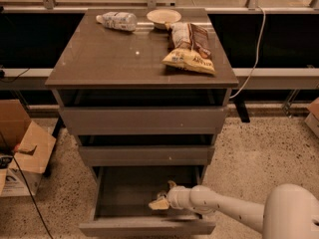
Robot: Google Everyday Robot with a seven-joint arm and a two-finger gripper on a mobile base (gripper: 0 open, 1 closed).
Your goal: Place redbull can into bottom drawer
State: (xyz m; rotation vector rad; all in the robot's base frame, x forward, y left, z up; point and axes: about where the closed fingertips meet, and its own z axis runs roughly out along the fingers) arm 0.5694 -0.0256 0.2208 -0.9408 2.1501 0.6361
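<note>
The bottom drawer [149,227] is pulled out, its dark inside open to view. My gripper [161,199] reaches in from the right on the white arm [219,209] and sits low inside the drawer, near its front right part. The redbull can shows partly, between the open gripper fingers.
The two upper drawers [144,121] are shut. On the cabinet top [114,59] lie a clear plastic bottle [117,20], a bowl [163,17] and a chip bag [189,46]. A cardboard box [22,153] stands on the floor at left. A cable [256,49] hangs at right.
</note>
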